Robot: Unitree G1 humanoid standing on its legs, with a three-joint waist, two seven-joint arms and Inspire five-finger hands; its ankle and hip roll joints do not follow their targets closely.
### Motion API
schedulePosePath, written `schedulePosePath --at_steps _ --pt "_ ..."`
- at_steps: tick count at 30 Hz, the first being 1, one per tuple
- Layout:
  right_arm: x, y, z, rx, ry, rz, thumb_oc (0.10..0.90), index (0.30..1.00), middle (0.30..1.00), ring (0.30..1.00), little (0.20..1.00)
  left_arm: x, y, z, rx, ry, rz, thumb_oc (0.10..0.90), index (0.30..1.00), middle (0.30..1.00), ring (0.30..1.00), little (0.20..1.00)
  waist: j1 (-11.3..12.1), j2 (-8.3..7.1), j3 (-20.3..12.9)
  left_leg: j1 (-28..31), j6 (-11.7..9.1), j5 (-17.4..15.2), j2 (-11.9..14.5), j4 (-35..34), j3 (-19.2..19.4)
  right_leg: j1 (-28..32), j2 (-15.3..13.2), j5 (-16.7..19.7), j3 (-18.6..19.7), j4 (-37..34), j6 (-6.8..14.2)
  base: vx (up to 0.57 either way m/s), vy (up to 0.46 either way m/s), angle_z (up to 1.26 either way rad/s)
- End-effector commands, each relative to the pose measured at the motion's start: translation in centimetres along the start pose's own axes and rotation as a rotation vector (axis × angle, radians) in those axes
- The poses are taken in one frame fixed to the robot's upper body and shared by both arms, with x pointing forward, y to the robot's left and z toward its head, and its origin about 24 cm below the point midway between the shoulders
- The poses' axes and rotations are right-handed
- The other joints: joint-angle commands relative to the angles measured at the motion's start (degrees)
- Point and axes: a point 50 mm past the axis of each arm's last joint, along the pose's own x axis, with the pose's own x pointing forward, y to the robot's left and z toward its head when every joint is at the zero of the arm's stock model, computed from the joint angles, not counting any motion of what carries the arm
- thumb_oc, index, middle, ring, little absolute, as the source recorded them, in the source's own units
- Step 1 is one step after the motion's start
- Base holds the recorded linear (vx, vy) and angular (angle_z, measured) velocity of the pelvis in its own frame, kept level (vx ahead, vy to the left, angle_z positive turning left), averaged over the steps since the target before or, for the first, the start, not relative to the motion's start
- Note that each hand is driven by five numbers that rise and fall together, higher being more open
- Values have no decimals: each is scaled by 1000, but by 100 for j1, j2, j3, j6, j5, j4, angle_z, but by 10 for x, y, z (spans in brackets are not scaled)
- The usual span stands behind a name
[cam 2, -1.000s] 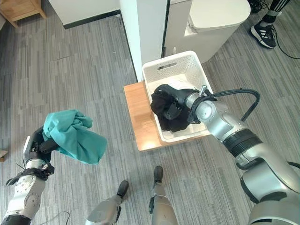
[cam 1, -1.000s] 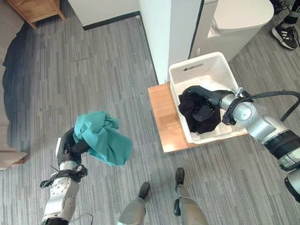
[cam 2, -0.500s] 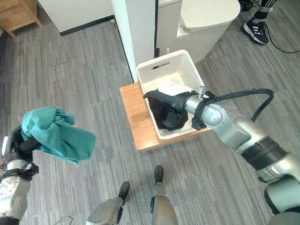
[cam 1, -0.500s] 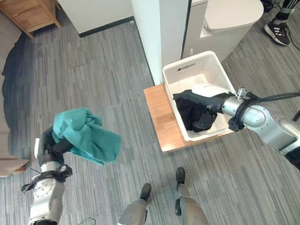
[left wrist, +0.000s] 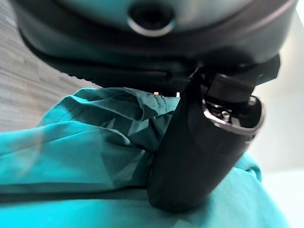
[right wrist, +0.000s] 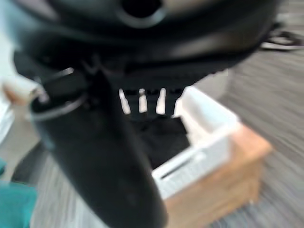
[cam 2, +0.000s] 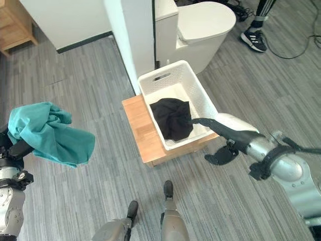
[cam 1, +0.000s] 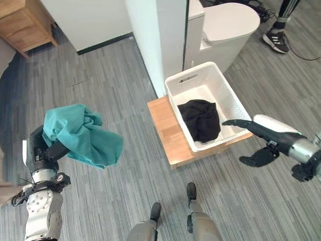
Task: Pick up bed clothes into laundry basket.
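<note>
A teal garment hangs bunched from my left hand, held up at the left above the floor; the thumb presses into its folds. A black garment lies loose in the white laundry basket, which stands on a low wooden platform. My right hand hovers just right of the basket's front corner, fingers stretched out and holding nothing. From the right wrist the basket wall and the black garment show past the thumb.
A white column and a white toilet stand right behind the basket. A person's shoe is at the far right. A wooden cabinet sits at the back left. Grey plank floor lies between the teal garment and the platform.
My right hand has let go of the black garment, which now lies in the basket, and has drawn back out to the right. The camera has shifted. The left hand still holds the teal garment up.
</note>
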Motion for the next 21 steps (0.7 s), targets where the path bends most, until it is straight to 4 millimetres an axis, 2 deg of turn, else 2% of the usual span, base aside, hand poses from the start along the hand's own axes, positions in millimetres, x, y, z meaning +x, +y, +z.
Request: schedulePosePath --at_steps 1,2,3,4,6,7,8,9,10,12,13,14,15,16,17,18,19,21 --pt "-8 46 -5 208 -29 -1 800 900 900 900 900 16 17 70 85 -318 -8 400 300 300 300 300 -325 -382 -936 -362 120 334 -90 -309 359 429 -482 -806 474 215 720 -12 92 -22" --pt "-8 47 -4 211 -28 -1 800 900 900 900 900 16 17 70 87 -319 -10 400 300 300 300 300 -289 -407 -936 -357 124 327 -93 -304 388 418 -481 -809 505 224 723 32 205 -35" --pt "-13 68 -12 251 18 19 800 900 900 900 900 22 18 85 76 -376 3 400 300 300 300 300 -487 -369 -969 -235 194 189 -140 -290 566 338 -496 -775 650 287 820 37 168 -51" --pt "-13 76 -13 256 34 18 800 900 900 900 900 25 18 94 82 -408 7 400 300 300 300 300 -524 -399 -940 -161 228 124 -156 -279 740 251 -493 -698 757 352 893 21 211 -62" --pt "-13 85 -15 267 51 32 800 900 900 900 900 33 13 113 133 -475 -12 400 300 300 300 300 -687 -370 -868 -76 251 104 -142 -276 1020 70 -457 -654 830 616 997 -65 105 -85" --pt "-13 85 -15 270 50 30 800 900 900 900 900 34 13 114 136 -479 -13 400 300 300 300 300 -646 -392 -852 -67 250 100 -138 -280 1053 37 -443 -676 868 669 999 -95 65 -80" --pt "-12 90 -20 294 80 25 800 900 900 900 900 43 0 125 179 -512 -66 400 300 300 300 300 -755 -367 -764 -14 261 101 -96 -276 1150 -98 -410 -695 879 990 1044 -102 45 -92" --pt "-10 87 -19 291 67 -4 800 900 900 900 900 48 -15 139 197 -565 -117 400 300 300 300 300 -784 -331 -617 103 233 85 32 -272 1415 -244 -542 -725 407 1333 1071 -101 45 -88" --pt "-10 87 -19 291 68 -4 800 900 900 900 900 48 -15 139 196 -566 -118 400 300 300 300 300 -776 -334 -614 103 232 90 31 -274 1419 -246 -542 -720 411 1331 1071 -132 3 -126" --pt "-6 83 -21 302 72 -52 800 900 900 900 900 51 -34 155 178 -619 -201 400 300 300 300 300 -694 -200 -538 199 168 76 366 -179 1937 -141 -1136 -982 -956 1808 807 -210 -21 -104" --pt "-5 83 -22 315 73 -58 800 900 900 900 900 54 -38 163 190 -641 -221 400 300 300 300 300 -696 -180 -565 216 161 67 417 -164 2059 -91 -1219 -1028 -1132 1941 797 -172 -11 -78" --pt "-5 83 -22 317 72 -61 800 900 900 900 900 55 -38 164 190 -644 -223 400 300 300 300 300 -685 -196 -564 183 162 100 410 -157 2064 -111 -1223 -984 -1131 1917 786 -147 5 -98" --pt "0 83 -24 322 74 -62 800 900 900 900 900 57 -43 181 223 -695 -245 400 300 300 300 300 -638 -147 -651 197 168 105 468 -153 2330 25 -1360 -1023 -1516 2121 778 -98 6 -89" --pt "0 83 -24 326 73 -65 800 900 900 900 900 58 -44 183 225 -698 -247 400 300 300 300 300 -622 -166 -647 192 167 106 466 -156 2336 14 -1361 -1025 -1511 2124 780 -88 -10 -89" --pt "4 85 -24 336 71 -64 800 900 900 900 900 60 -46 194 239 -728 -255 400 300 300 300 300 -589 -160 -693 221 158 97 477 -159 2458 98 -1404 -1042 -1641 2153 802 -1 -46 -68" --pt "9 90 -21 353 58 -43 800 900 900 900 900 63 -42 207 273 -752 -246 400 300 300 300 300 -534 -137 -769 280 155 55 468 -176 2610 201 -1389 -1104 -1783 2214 863 -21 -47 -79" --pt "10 91 -21 356 56 -44 800 900 900 900 900 64 -43 209 275 -755 -247 400 300 300 300 300 -527 -153 -775 241 157 92 471 -168 2619 186 -1379 -1045 -1787 2163 845 5 -76 -74" --pt "10 105 -18 394 46 11 800 900 900 900 900 70 -39 232 363 -790 -231 400 300 300 300 300 -541 -173 -916 230 84 6 441 -66 2726 493 -1064 -1231 -1601 1538 855 57 -132 -45"
